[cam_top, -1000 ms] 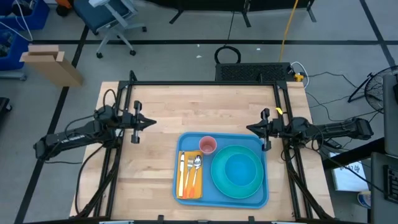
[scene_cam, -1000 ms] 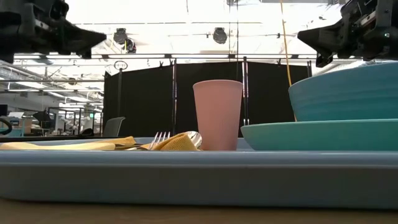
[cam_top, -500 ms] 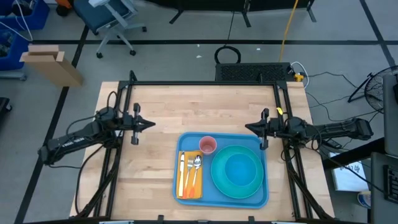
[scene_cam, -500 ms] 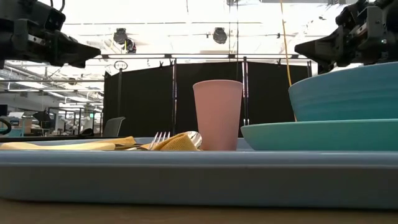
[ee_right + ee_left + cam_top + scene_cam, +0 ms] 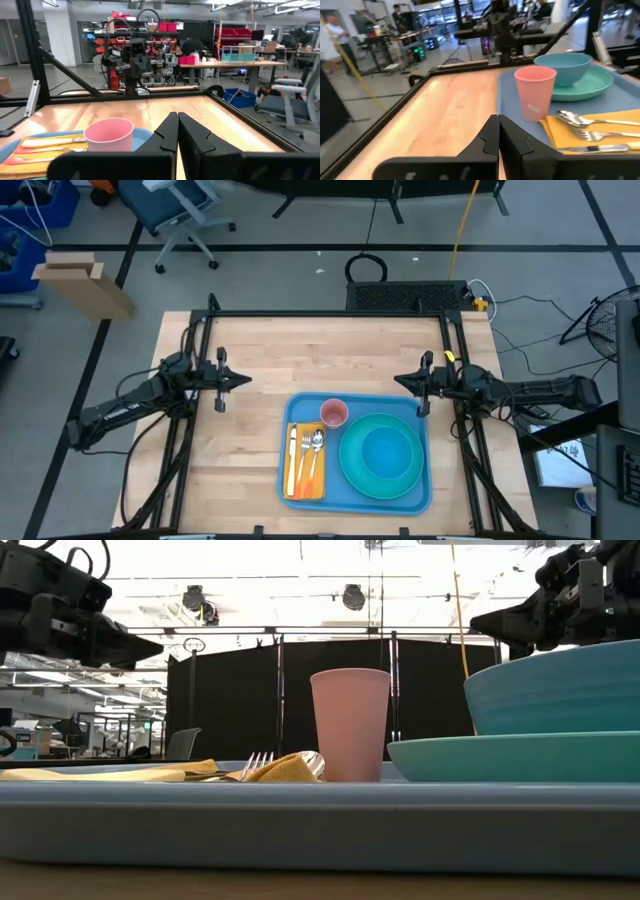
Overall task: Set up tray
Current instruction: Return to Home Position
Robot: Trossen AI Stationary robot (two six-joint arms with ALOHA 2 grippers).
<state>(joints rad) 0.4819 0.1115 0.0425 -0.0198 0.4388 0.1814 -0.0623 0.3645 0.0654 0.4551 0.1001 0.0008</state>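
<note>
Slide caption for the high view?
Tray set with pink cup, bowl on plate, cutlery on napkin; left gripper and right gripper shut, either side.

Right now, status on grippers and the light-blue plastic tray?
Both grippers shut, empty, raised: left gripper off the large light-blue plastic tray's far-left corner, right gripper off its far-right. Tray looks set. Nothing in the way.
</note>
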